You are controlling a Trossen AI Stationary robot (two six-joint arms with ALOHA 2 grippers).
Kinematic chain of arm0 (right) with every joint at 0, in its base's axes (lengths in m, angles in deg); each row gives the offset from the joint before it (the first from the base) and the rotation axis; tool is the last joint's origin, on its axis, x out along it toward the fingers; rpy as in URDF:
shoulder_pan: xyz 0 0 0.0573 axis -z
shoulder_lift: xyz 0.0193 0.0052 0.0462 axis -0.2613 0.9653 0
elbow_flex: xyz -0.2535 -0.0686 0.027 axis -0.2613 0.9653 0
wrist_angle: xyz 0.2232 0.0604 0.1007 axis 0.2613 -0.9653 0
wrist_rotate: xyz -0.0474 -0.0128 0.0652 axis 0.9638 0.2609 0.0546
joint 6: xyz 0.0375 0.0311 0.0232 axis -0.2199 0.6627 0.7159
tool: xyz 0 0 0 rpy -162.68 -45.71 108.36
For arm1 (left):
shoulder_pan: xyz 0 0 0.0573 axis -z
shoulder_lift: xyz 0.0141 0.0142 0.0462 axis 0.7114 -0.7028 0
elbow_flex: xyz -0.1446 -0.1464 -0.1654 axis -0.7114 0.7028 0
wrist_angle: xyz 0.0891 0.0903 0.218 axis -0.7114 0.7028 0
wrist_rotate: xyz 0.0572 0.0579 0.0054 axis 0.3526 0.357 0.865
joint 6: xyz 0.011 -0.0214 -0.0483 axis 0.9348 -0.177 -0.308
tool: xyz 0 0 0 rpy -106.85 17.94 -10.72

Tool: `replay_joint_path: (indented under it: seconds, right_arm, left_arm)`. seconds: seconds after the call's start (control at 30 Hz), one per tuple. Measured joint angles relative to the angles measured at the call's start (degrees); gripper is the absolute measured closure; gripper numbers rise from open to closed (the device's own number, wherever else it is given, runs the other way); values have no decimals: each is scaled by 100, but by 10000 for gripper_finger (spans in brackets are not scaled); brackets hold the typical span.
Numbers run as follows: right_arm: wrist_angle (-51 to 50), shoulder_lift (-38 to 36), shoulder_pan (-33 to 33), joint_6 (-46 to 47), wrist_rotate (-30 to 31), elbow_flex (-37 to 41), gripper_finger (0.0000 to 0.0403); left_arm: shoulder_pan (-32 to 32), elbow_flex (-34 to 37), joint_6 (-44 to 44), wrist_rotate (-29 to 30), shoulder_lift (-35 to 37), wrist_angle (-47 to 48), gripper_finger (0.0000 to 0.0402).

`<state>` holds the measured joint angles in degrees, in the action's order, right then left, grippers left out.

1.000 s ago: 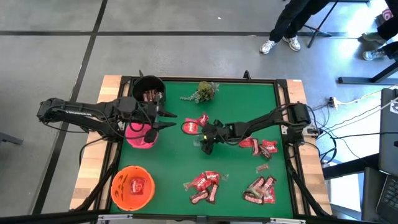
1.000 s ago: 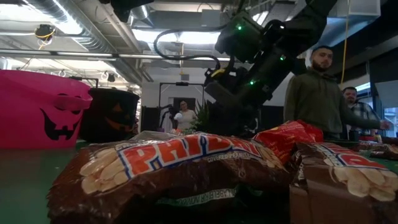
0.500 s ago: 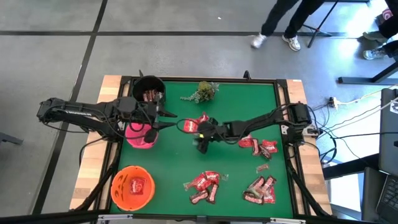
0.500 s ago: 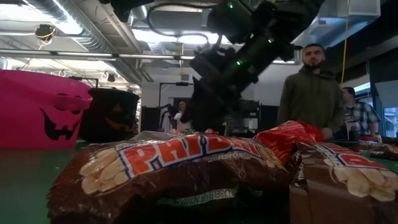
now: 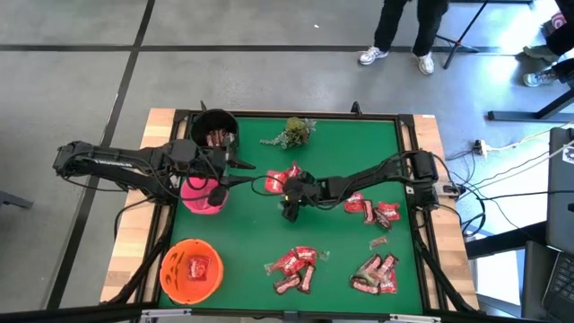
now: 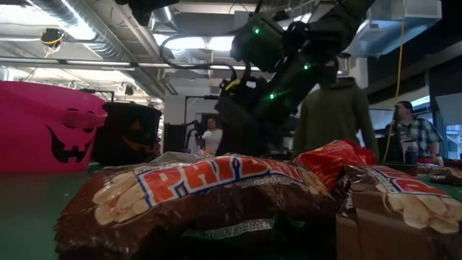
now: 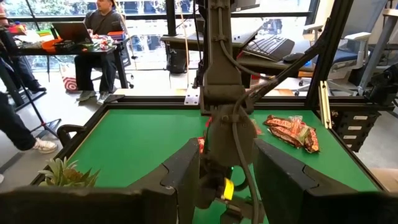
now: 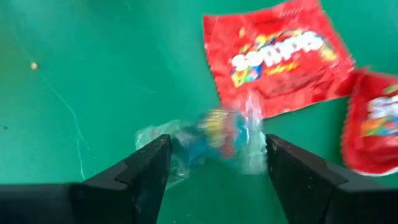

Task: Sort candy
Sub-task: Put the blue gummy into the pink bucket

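Table (image 5: 161, 126): green mat inside a dark frame, wooden edges. On the mat: black bowl (image 5: 213, 128), pink bowl (image 5: 201, 196), orange bowl (image 5: 191, 268), green sprig (image 5: 295, 131), red and brown candy (image 5: 294, 266) scattered in clusters.

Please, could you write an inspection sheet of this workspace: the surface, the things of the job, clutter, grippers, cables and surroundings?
Surface: green mat on a wooden table.
Job's things: red packets beside a clear-wrapped sweet; candy piles toward the mat's near and right parts; orange bowl, pink bucket and black bucket along the left.
Clutter: green sprig at the far edge.
Grippers: right gripper open, low over the clear-wrapped sweet at mid-mat; left gripper beside the pink bucket, apparently holding nothing.
Cables: bundle on the floor, right of the table.
Surroundings: a person's legs beyond the table; a seated person at a desk.
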<state>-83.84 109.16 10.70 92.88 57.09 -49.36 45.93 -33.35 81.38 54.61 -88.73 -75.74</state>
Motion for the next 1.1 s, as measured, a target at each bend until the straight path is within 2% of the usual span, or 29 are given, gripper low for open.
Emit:
replay_joint_path:
  seconds: [0.1,0.2,0.53,0.6,0.73,0.83,0.93,1.1]
  right_arm:
    - [-32,102,-9,80,56,-16,168]
    - [-136,109,-3,85,105,-24,202]
    - [-550,-43,2,-43,-74,-134,387]
    - [-807,-121,-2,-103,-152,-239,391]
    - [-1373,-305,-9,-144,-182,-501,375]
    - [-1658,-521,-28,-246,-153,-730,385]
    - [-1750,-673,-131,-398,-5,-862,398]
    - [-1771,-1001,-354,-540,286,-1062,391]
  left_arm:
    - [0,0,2,0,0,0,265]
    - [-2,0,1,0,0,0,265]
    - [0,0,0,1,0,10,265]
    - [0,0,0,0,0,24,265]
    - [-1,3,0,0,0,60,265]
    - [-1,71,0,2,2,65,265]
    - [0,146,2,1,1,69,265]
    - [0,247,24,0,0,50,265]
